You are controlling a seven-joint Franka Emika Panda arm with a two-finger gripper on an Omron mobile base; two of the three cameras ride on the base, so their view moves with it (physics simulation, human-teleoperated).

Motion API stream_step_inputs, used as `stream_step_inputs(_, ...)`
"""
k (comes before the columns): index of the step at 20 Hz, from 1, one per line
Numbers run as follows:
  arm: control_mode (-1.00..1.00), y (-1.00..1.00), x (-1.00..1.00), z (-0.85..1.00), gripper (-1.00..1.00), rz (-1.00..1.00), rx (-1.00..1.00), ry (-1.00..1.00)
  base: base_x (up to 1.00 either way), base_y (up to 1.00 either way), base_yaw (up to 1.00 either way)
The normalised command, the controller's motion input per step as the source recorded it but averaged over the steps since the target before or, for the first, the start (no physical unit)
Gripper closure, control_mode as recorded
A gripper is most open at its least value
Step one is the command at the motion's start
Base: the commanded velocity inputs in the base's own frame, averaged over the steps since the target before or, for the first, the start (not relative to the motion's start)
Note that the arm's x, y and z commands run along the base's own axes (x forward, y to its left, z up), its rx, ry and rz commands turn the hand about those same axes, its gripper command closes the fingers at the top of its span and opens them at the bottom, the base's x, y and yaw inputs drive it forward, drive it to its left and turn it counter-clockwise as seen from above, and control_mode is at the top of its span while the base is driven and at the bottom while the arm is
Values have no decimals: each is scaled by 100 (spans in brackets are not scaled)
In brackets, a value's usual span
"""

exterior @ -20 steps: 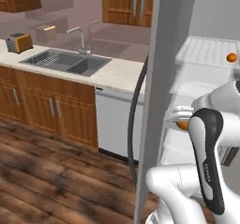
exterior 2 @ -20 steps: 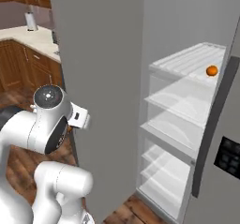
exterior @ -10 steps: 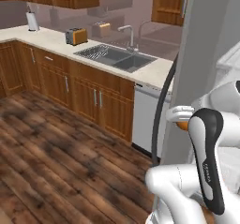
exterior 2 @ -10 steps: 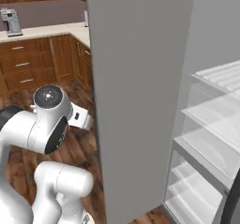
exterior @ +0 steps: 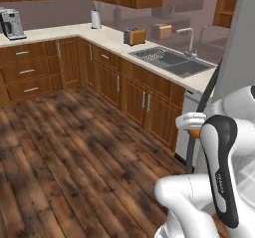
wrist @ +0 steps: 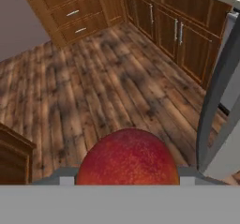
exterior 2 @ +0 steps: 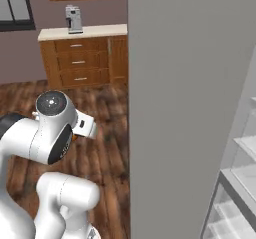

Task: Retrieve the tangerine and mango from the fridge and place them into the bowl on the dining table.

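The gripper [wrist: 127, 183] clamps a round red-orange speckled mango [wrist: 127, 158] at six o'clock; no legible writing shows on the open grey fridge door [exterior 2: 185, 103].

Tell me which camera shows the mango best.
The hand view. The mango sits large at the bottom centre, its red, orange-speckled skin plain to see, between the pincer's tips. The left base view gives just an orange sliver beside the white hand. The right base view gives just an orange speck under the wrist.
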Motion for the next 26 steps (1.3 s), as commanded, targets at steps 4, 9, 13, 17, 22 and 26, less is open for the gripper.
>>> stream_step_inputs(4, 100, 0, 0, 0, 100, 0, 0, 0, -22, 9, 44)
stream_step_inputs(9, 100, 0, 0, 0, 100, 0, 0, 0, -16, 7, 42)
stream_step_inputs(13, 100, 0, 0, 0, 100, 0, 0, 0, -9, 7, 39)
stream_step_inputs(17, 100, 0, 0, 0, 100, 0, 0, 0, -5, 4, 37)
stream_step_inputs(22, 100, 0, 0, 0, 100, 0, 0, 0, 0, 5, 33)
stream_step_inputs(26, 100, 0, 0, 0, 100, 0, 0, 0, 0, 11, 27)
